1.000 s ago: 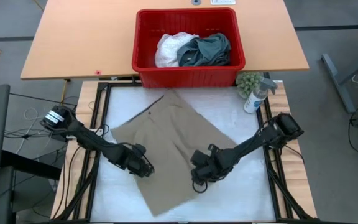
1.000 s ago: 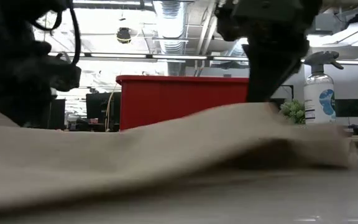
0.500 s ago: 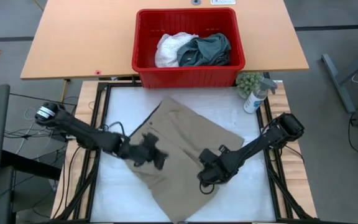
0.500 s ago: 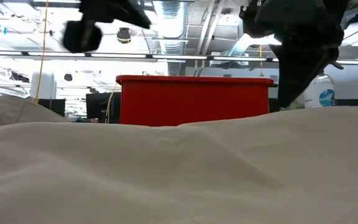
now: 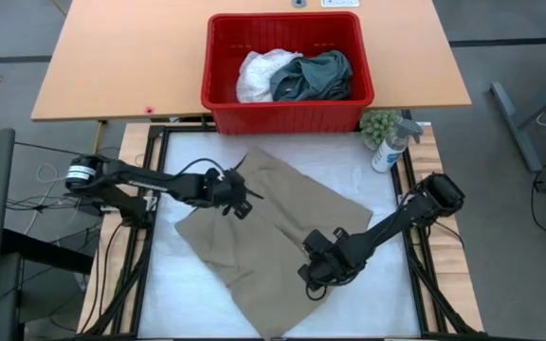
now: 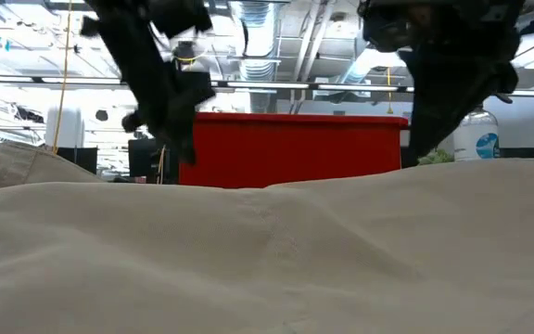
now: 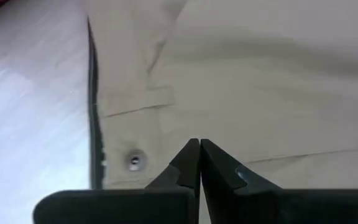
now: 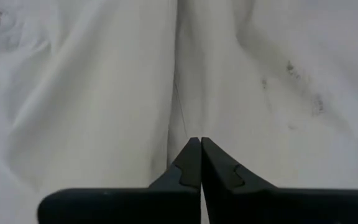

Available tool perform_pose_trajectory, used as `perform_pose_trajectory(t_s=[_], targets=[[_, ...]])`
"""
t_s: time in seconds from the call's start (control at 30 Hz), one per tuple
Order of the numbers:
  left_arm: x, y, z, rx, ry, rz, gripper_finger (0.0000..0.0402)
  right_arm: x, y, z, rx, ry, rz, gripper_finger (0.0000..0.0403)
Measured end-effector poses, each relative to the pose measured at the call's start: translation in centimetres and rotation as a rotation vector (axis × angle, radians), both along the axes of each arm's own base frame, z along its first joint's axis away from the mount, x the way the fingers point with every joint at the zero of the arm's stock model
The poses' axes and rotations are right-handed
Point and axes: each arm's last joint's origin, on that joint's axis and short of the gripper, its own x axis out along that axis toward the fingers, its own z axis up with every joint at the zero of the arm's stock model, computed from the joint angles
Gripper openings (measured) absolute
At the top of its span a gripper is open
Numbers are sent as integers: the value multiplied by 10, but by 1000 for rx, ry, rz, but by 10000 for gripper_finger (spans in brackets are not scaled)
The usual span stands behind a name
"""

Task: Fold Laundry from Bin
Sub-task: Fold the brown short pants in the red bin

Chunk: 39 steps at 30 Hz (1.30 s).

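Both tools clenched on khaki garment (image 5: pixel 273 237), apparently pinching nothing; spray bottle (image 5: pixel 390 147) beside red bin (image 5: pixel 287 112)

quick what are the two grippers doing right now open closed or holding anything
Left gripper: closed, empty, over the khaki garment.
Right gripper: closed, empty, over the same garment.

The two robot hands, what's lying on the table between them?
In the high view only the beige garment lies between the left hand and the right hand.
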Motion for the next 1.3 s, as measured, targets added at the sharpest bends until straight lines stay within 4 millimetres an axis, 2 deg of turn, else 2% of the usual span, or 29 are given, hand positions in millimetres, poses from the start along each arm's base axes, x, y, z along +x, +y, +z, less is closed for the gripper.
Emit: perform_pose_trajectory(t_s=[0.1, 0.3, 0.4, 0.53, 0.73, 0.9, 1.17, 1.3], targets=[[3, 7, -9, 6, 27, -26, 0, -3, 4, 0, 3, 0, 3, 34], [2, 19, -39, -31, 145, 1, 0, -5, 8, 0, 7, 1, 1, 24], [-5, 21, -51, -79, 177, 49, 0, -5, 8, 0, 9, 4, 0, 24], [-15, 19, -57, -129, 211, 131, 0, -5, 3, -1, -3, 25, -10, 31], [-30, 5, -57, -185, 270, 207, 0, -1, -11, -6, -2, 70, -51, 23], [-37, -6, -50, -226, 263, 231, 0, 1, -26, -20, 9, 89, -92, 25], [-38, -17, -41, -292, 192, 246, 0, 3, -47, -44, 27, 70, -117, 23], [-37, -22, -40, -294, 178, 241, 0, 3, -64, -51, 4, 112, -119, 26]])
